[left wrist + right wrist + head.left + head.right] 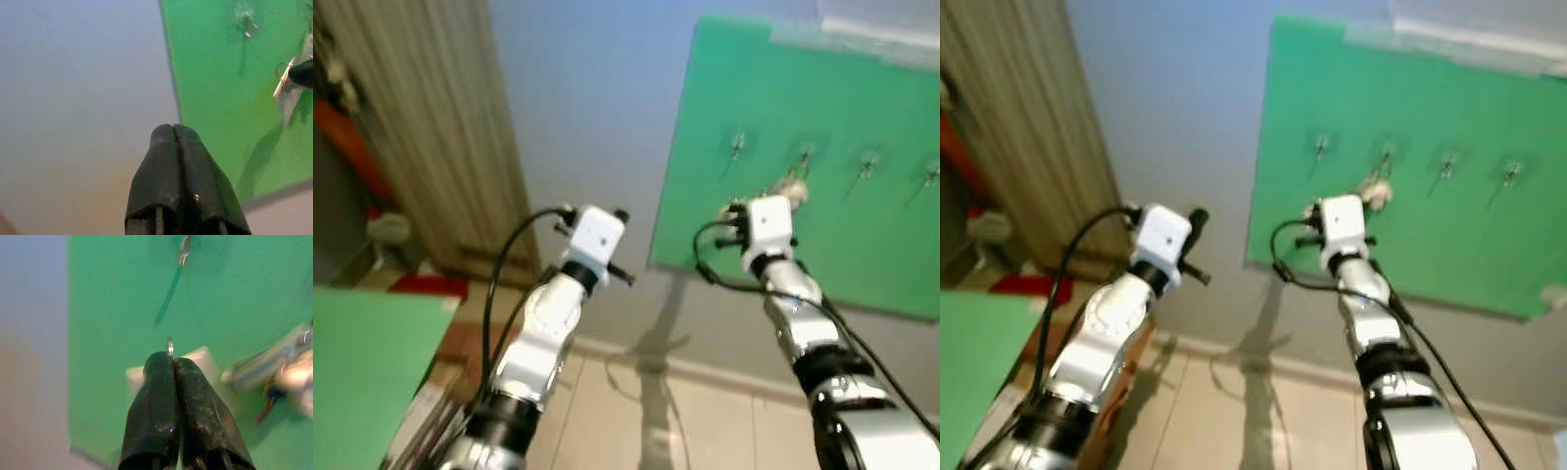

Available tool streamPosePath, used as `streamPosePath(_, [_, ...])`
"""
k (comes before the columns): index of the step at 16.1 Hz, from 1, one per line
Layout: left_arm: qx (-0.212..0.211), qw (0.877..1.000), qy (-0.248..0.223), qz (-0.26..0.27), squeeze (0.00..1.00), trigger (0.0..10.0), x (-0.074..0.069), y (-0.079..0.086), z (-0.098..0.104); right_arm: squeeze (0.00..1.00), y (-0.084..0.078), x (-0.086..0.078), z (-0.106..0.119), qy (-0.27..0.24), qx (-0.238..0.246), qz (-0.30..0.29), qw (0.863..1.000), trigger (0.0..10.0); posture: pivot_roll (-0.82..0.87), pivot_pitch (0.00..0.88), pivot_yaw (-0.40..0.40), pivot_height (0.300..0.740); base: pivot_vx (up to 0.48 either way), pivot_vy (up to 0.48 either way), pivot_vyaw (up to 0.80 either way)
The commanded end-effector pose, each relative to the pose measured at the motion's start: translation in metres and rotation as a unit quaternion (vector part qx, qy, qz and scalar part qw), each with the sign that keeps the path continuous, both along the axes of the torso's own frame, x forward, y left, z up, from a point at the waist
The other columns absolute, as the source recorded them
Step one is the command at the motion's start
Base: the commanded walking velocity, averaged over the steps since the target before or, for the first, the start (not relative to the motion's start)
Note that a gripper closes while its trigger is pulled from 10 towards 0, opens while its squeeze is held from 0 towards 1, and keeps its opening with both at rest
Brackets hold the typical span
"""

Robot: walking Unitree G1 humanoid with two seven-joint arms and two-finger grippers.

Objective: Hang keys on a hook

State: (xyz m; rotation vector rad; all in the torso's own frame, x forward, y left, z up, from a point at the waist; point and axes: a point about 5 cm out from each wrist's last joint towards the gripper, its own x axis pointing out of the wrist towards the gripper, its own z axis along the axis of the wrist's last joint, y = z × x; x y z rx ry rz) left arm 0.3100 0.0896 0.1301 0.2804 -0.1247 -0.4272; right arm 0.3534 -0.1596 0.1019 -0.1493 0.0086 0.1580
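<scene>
Across the right half of the left eye view a green board [862,225] is hanging on a pale blue-grey wall [597,108], carrying a row of four small metal hooks [737,146] along its upper part. The right gripper [172,363] is reaching up toward the board, its silver arm rising from the lower right of the frame and its white wrist block sitting just below the second hook from the left. In the right wrist view its two black fingers [154,406] are pressing tightly together, pinching a thin metal ring [169,346] whose tip is sticking out above them; a pale tag [205,363] is showing behind the fingertips. To the right in that same view, a blurred cluster of keys [288,367] is dangling against the green surface, hanging from the second hook, separate from the pinched ring. One hook is showing at the top centre of that frame, apart from the ring and above it.

The left gripper [174,134] is pointing at the bare wall just left of the board's edge, its fingers closing fully on nothing. Its arm is rising from the lower left of the left eye view. A wooden door [440,147] is standing at the upper left, and a second green surface [362,372] is filling the lower left corner above a tiled floor [656,421].
</scene>
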Motion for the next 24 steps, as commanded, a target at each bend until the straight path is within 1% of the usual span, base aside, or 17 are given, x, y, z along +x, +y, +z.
streamPosePath(1, [0.004,1.000,-0.007,0.007,0.00,10.0,0.002,0.007,0.004,0.00,0.015,0.004,0.011,-0.023,0.000,0.029,0.999,10.0,0.06,0.000,-0.027,0.740,0.000,0.000,0.00])
streamPosePath(3, [0.004,1.000,-0.008,0.005,0.00,10.0,0.002,0.007,0.004,0.00,0.019,0.005,0.016,-0.032,0.000,0.046,0.998,10.0,0.06,0.000,-0.023,0.740,0.000,0.000,0.00])
streamPosePath(4, [0.004,1.000,-0.008,0.004,0.00,10.0,0.002,0.007,0.004,0.00,0.020,0.009,0.023,-0.039,0.005,0.046,0.998,10.0,0.06,0.000,-0.018,0.740,0.000,0.000,0.00])
streamPosePath(6, [0.006,1.000,-0.007,0.001,0.00,10.0,0.002,0.007,0.004,0.00,0.018,0.015,0.031,-0.046,0.016,0.037,0.998,10.0,0.06,0.000,-0.015,0.740,0.000,0.000,0.00])
streamPosePath(9, [0.008,1.000,-0.008,-0.002,0.00,10.0,0.002,0.006,0.004,0.00,0.016,0.023,0.045,-0.059,0.019,0.030,0.998,10.0,0.07,0.000,-0.015,0.740,0.000,0.000,0.00])
streamPosePath(11, [0.008,1.000,-0.007,-0.002,0.00,10.0,0.002,0.007,0.004,0.00,0.012,0.029,0.054,-0.064,0.026,0.020,0.997,10.0,0.07,0.000,-0.014,0.740,0.000,0.000,0.00])
streamPosePath(13, [0.010,1.000,-0.006,-0.003,0.00,10.0,0.002,0.007,0.004,0.00,0.010,0.032,0.058,-0.064,0.036,0.011,0.997,10.0,0.07,0.000,-0.012,0.740,0.000,0.000,0.00])
streamPosePath(15, [0.012,1.000,-0.008,-0.004,0.00,10.0,0.002,0.007,0.004,0.00,0.008,0.033,0.058,-0.057,0.055,-0.002,0.997,10.0,0.07,0.000,-0.012,0.740,0.000,0.000,0.00])
streamPosePath(19, [0.016,1.000,-0.007,-0.007,0.00,10.0,0.001,0.007,0.004,0.00,0.002,0.030,0.044,-0.026,0.092,-0.020,0.995,10.0,0.07,0.000,-0.008,0.740,0.000,0.000,0.00])
streamPosePath(24, [0.019,1.000,-0.005,-0.010,0.00,10.0,0.002,0.006,0.003,0.00,-0.003,0.029,0.036,-0.002,0.138,-0.035,0.990,10.0,0.07,0.000,-0.004,0.740,0.000,0.000,0.00])
